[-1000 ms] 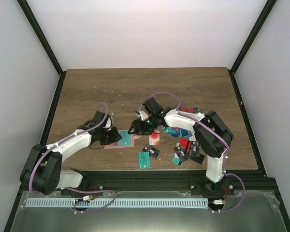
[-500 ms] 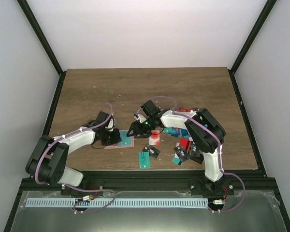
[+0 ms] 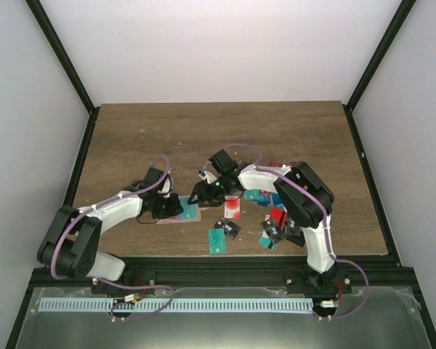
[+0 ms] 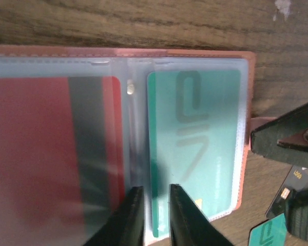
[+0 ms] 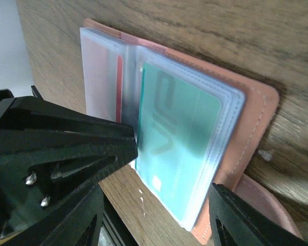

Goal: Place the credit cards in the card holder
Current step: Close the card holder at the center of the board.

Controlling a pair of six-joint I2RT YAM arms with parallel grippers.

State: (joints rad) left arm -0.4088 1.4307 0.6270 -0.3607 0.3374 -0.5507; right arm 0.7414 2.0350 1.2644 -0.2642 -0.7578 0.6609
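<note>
The card holder (image 3: pixel 180 217) lies open on the table, salmon-brown with clear pockets (image 4: pixel 120 72) (image 5: pixel 256 110). A red card (image 4: pixel 36 148) fills its left pocket and a teal card (image 4: pixel 210 143) (image 5: pixel 177 133) sits in its right pocket. My left gripper (image 3: pixel 170 206) (image 4: pixel 155 188) points down at the teal card's left edge, jaws a narrow gap apart. My right gripper (image 3: pixel 202 195) (image 5: pixel 174 169) is open wide and straddles the teal card's pocket. More credit cards lie loose to the right: red (image 3: pixel 232 209), black (image 3: pixel 229 229), teal (image 3: pixel 217 241).
A heap of red, teal and black cards (image 3: pixel 277 219) lies under the right arm's forearm. A black card (image 4: pixel 286 196) and a teal card (image 4: pixel 267 233) lie just beside the holder. The table's front edge (image 3: pixel 225 256) runs close below the loose cards.
The left gripper has stayed over the holder. The right gripper has crept slightly left toward the holder. The cards have not moved.
</note>
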